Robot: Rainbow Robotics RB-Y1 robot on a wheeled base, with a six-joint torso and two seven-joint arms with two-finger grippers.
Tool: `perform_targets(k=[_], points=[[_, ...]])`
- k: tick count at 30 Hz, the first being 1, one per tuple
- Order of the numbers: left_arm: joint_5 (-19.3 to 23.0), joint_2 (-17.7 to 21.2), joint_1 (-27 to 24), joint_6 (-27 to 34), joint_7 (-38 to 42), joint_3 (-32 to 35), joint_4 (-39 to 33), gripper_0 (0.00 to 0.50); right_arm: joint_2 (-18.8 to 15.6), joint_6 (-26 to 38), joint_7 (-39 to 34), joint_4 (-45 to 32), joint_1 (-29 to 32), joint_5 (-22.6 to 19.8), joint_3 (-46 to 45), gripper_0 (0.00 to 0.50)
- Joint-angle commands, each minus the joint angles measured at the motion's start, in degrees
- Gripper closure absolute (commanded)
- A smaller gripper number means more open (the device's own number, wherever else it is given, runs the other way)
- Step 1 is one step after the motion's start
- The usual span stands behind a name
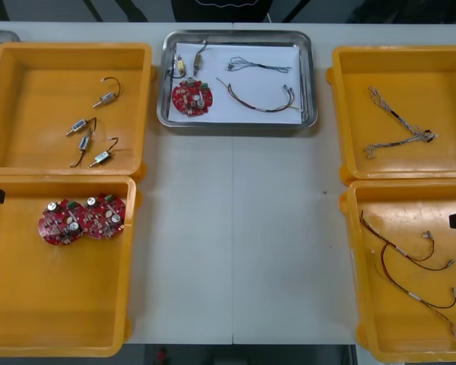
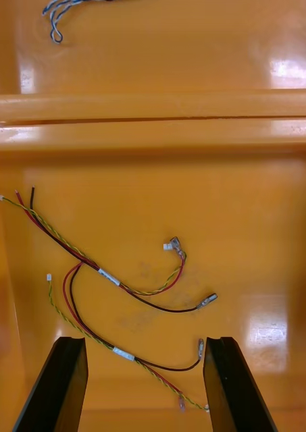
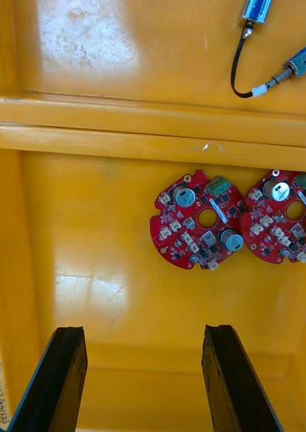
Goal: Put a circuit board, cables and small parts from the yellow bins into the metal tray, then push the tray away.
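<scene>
The loading looks finished to me. The metal tray (image 1: 312, 76) sits at the far middle of the worktop (image 1: 235, 228), between the two far bins. On its white inside lie a red circuit board (image 1: 191, 98), two small metal parts (image 1: 180, 67) just beyond the board, a blue and white cable (image 1: 258, 65), and a darker cable (image 1: 260, 100) that seems to be the red and yellow kind. I judge that the push is what is left, though I cannot tell whether the tray is already as far back as it should go.

My left tool (image 3: 142, 331) is spread wide and holds nothing. It hangs over the near left bin (image 1: 61, 304), with two spare boards (image 3: 198, 219) ahead of its fingers. My right tool (image 2: 144, 341) is also spread and empty over the near right bin (image 1: 410, 334), with the ends of the red and yellow cables (image 2: 119, 283) lying between its fingers. Both tools are well apart from the tray.
</scene>
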Motion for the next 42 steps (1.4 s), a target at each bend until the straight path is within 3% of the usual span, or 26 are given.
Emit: perform_targets(k=[1,42], points=[[-0.3,2.6,0.9,0.4,-6.8,1.6,-1.4,0.0,-1.9,0.2,-3.9,-1.9,1.9,0.5,-1.5,0.0],[-0.3,2.6,0.9,0.4,-6.8,1.6,-1.4,0.0,-1.9,0.2,-3.9,-1.9,3.3,0.2,-1.3,0.0]])
